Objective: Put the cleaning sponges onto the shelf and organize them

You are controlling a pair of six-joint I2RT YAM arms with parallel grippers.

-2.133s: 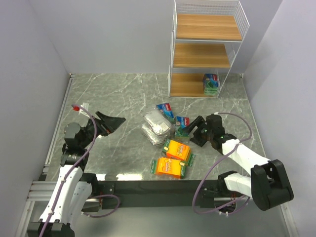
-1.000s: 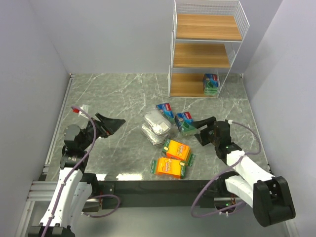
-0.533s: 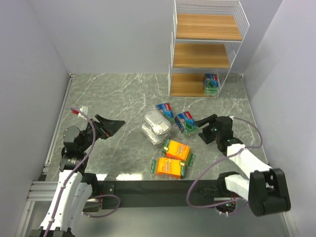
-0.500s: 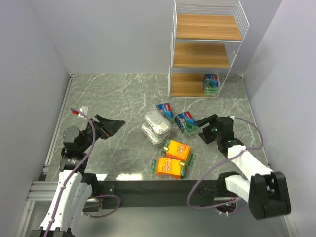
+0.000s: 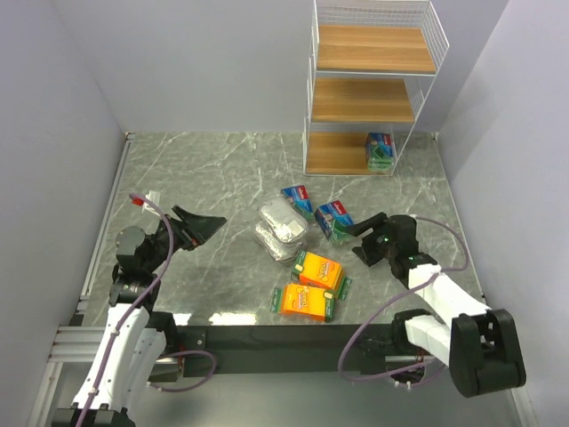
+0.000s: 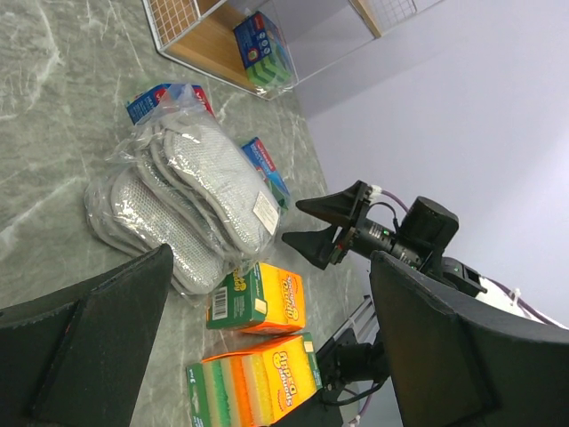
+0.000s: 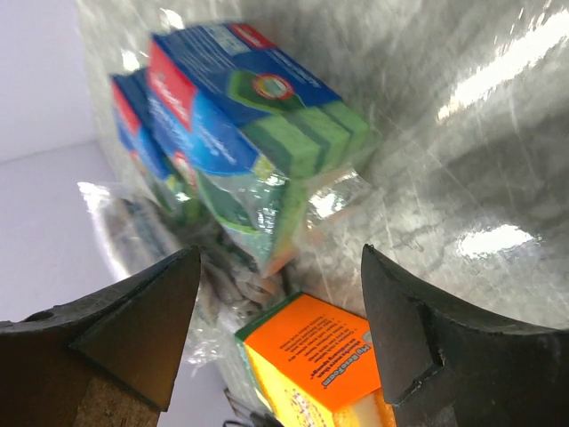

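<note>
1 blue-and-green pack [image 5: 334, 220] of sponges is found on the table [image 5: 222, 169], just right of the 2 silvery packs [image 5: 282, 229]. It is faced by the right gripper [image 5: 361, 238], whose jaws are spread and hold nothing. In the right wrist view this pack is seen ahead of the fingers rather than between them, so the pose is judged to be a line-up for a pick. A 2nd blue-and-green pack [image 5: 297, 198] lies just behind it, and 2 orange packs [image 5: 318, 269] lie nearer the arm bases. A 3rd blue-and-green pack [image 5: 380, 151] is stood at the right end of the bottom board of the shelf [image 5: 356, 93], which is judged to mark where its matches are to be gathered. The left gripper [image 5: 206, 227] is held wide open and empty, well apart from the pile, probably to be kept out of the way.

Whether the right fingers touch the pack cannot be told. The 2nd pack is partly hidden behind the 1st in the right wrist view. The silvery packs overlap, and their edges are hard to separate under the clear wrap.
</note>
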